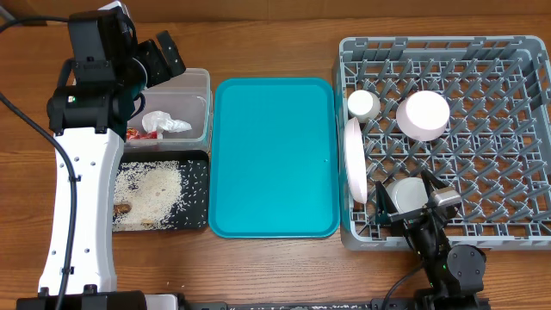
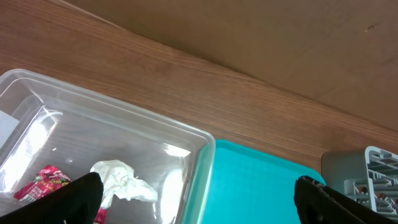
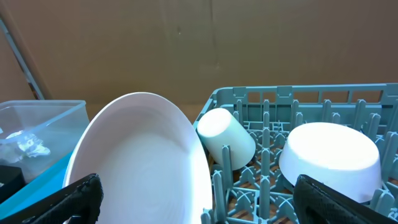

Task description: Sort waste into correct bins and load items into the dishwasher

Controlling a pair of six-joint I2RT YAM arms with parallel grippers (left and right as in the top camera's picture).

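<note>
The clear tub (image 1: 196, 83) holds the crumpled white tissue (image 1: 165, 123) and the red-and-silver wrapper (image 1: 136, 133). The black tray (image 1: 200, 191) holds the rice scraps (image 1: 151, 189). In the grey dish rack (image 1: 516, 129) the plate (image 1: 354, 162) stands on edge, with the cup (image 1: 362, 104) and the upturned bowl (image 1: 423, 114) beside it. My left gripper (image 1: 164, 58) is open and empty above the tub's far edge. Its wrist view shows the tissue (image 2: 121, 182) and wrapper (image 2: 43, 182) below the open jaws (image 2: 199, 208). My right gripper (image 1: 408, 191) is open at the rack's front. Its wrist view shows the open jaws (image 3: 208, 205), the plate (image 3: 140, 165), the cup (image 3: 227, 138) and the bowl (image 3: 329, 155).
A large teal tray (image 1: 274, 155) lies between the bins and the rack. Its corner shows in the left wrist view (image 2: 261, 186). The left arm's white link (image 1: 82, 207) runs along the table's left side, next to the black tray.
</note>
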